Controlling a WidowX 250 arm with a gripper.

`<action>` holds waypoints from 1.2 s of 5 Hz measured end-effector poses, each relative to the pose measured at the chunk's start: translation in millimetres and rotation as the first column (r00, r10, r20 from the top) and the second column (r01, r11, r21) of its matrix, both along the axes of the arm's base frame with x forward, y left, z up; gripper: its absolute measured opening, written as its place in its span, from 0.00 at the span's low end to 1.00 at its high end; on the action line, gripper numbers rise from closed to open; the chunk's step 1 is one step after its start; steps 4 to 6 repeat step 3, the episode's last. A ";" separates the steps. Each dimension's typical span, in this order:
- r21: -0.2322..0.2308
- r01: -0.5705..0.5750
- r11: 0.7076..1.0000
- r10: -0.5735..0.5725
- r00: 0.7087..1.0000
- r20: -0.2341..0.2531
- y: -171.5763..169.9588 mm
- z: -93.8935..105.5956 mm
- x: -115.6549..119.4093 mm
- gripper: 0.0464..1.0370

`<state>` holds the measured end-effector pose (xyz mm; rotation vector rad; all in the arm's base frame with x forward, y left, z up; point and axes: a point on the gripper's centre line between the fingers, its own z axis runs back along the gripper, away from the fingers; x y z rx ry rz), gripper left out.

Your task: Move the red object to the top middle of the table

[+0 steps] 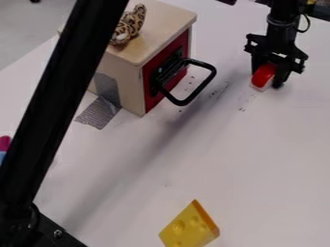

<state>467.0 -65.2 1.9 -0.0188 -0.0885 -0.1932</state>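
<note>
Nearest you on the white counter (251, 159) lies the yellow cheese wedge (189, 226). Beyond it, at left, stands the wooden box (128, 86), its black handle (205, 83) jutting right, a leopard-print thing (130, 24) on top. Farther, at upper right, your end effector (269, 78) grips the red object (263, 75), pointing down at the counter.

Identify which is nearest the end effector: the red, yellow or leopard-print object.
The red object, at the end effector; the toy cheese wedge lies near the bottom edge, the leopard-print object on the wooden box.
</note>
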 end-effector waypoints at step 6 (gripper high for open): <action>0.106 -0.027 0.994 0.026 1.000 0.011 -21.6 60.4 -17.4 0.96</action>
